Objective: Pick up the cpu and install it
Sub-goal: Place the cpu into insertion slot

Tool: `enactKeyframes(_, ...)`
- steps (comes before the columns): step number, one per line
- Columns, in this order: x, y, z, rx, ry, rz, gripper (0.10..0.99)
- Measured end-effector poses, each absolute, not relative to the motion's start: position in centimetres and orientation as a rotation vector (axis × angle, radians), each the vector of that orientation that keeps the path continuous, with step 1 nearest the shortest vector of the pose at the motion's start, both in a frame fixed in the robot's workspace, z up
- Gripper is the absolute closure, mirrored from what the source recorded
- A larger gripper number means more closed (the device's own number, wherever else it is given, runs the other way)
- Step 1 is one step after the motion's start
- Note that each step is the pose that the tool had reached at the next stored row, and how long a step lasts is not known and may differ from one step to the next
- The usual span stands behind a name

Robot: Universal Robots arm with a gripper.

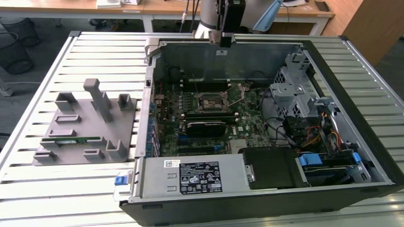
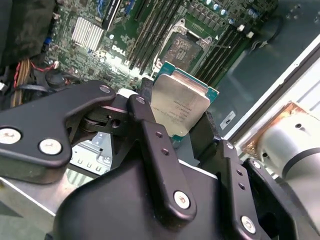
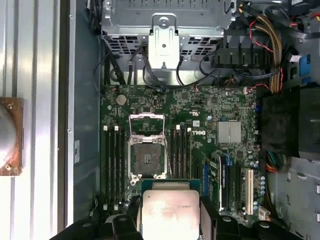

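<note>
The cpu is a flat square chip with a silver top, and my gripper is shut on it by two opposite edges. In the first wrist view the cpu hangs between the black fingers, above the motherboard and just short of the open socket. The socket's metal frame is flipped up. In the exterior view my gripper is high over the back wall of the open computer case, behind the socket.
A grey parts holder with a green memory stick lies at the exterior view's left of the case. Inside the case are a power supply, a drive cage, loose cables and a black block on the board.
</note>
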State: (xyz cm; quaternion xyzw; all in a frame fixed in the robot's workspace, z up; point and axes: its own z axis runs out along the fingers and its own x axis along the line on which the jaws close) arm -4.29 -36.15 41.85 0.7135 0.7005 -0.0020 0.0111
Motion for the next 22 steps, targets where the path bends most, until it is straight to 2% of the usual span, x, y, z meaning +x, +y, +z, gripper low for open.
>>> enactKeyframes(14, -4.3, -36.1, 41.5, 2.444, 1.939, -0.011, 0.545)
enactKeyframes(22, -4.3, -36.1, 40.8, 2.327, 2.077, -0.008, 0.545)
